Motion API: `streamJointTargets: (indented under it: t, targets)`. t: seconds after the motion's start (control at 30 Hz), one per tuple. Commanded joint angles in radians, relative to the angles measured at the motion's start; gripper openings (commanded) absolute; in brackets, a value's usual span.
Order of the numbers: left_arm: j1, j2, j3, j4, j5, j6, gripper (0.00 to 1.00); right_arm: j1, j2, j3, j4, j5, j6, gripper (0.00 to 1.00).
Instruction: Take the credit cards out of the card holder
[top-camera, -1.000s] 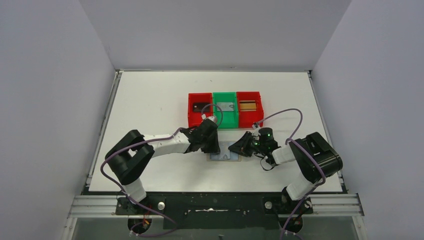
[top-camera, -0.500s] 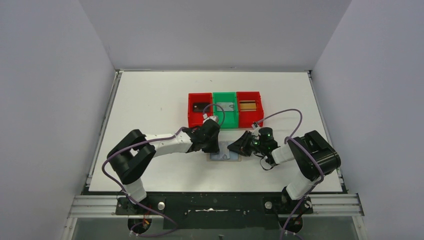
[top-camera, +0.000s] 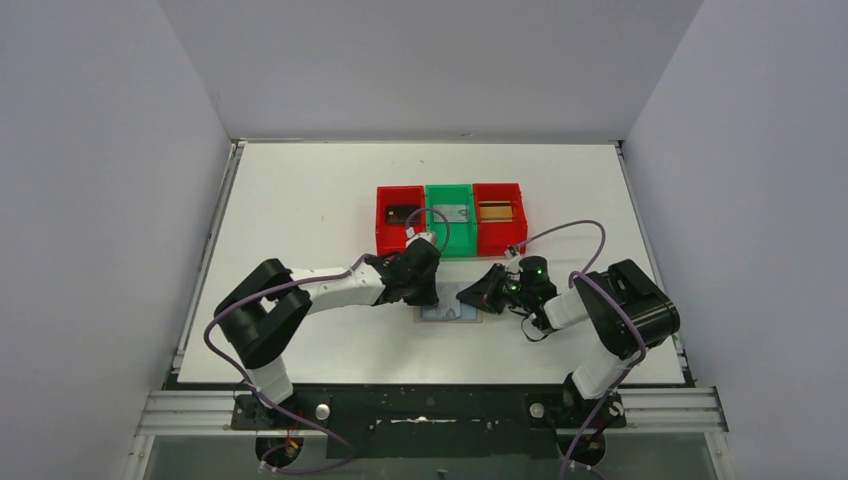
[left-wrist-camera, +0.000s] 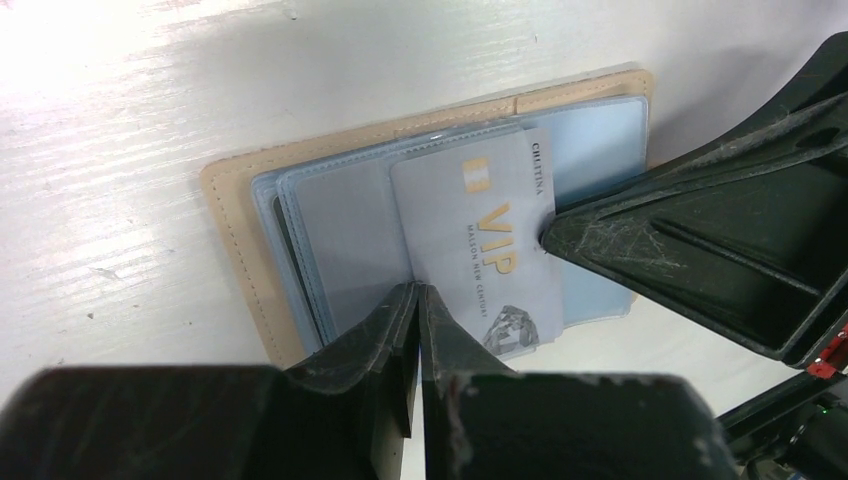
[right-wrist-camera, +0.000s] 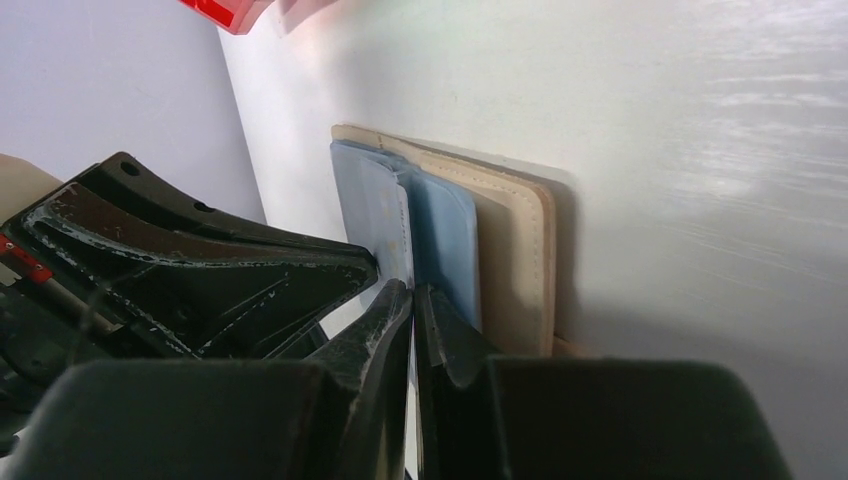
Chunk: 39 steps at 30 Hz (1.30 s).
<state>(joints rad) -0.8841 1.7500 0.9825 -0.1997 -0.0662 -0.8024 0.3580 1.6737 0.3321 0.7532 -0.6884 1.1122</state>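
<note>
Located the card holder (left-wrist-camera: 232, 215) lying open and flat on the white surface (left-wrist-camera: 120, 150), between the two tools at the arms' side. Noted a beige stitched border framing light blue sleeves (left-wrist-camera: 340, 230).

Found one silver-grey VIP card (left-wrist-camera: 480, 250), lettered in gold, drawn partway out of the sleeves at a slight tilt and projecting past the sleeve edge.

Recorded the left tool (left-wrist-camera: 417, 292) clenched, fingertips pressed together at the left edge of the VIP card. Unable to confirm any actual grip on it.

Recorded the right tool (right-wrist-camera: 412, 292) closed to a hairline gap, tips meeting the edge of a blue sleeve. Unable to confirm anything pinched. From the left wrist view, noted one right-tool fingertip touching the opposite long edge of the VIP card.

Logged three bins in a touching row beyond the holder, apart from it:
- left red bin (top-camera: 400, 241) containing a dark card (top-camera: 402, 213)
- green bin (top-camera: 455, 245) containing a grey card (top-camera: 456, 214)
- right red bin (top-camera: 500, 241) containing a gold-brown card (top-camera: 497, 211)
</note>
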Motion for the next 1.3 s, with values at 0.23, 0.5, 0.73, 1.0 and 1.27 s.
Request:
streamJointTargets:
  t: [0.23, 0.5, 0.73, 1.0, 1.27]
  targets:
    - [0.001, 0.078, -0.010, -0.136, -0.106, 0.041, 0.05, -0.040, -0.086, -0.007, -0.022, -0.025, -0.045, 0.08]
    - [-0.002, 0.076, 0.003, -0.141, -0.112, 0.042, 0.05, -0.040, -0.149, 0.021, -0.187, 0.033, -0.119, 0.07]
    - [-0.004, 0.071, 0.002, -0.120, -0.086, 0.050, 0.05, -0.025, -0.119, 0.034, -0.128, 0.010, -0.088, 0.21]
    - [-0.005, 0.069, 0.002, -0.119, -0.080, 0.050, 0.05, 0.029, -0.036, 0.025, 0.011, 0.028, -0.003, 0.24]
    - [-0.005, 0.070, 0.004, -0.121, -0.082, 0.047, 0.05, 0.026, -0.049, -0.002, 0.031, 0.035, 0.007, 0.19]
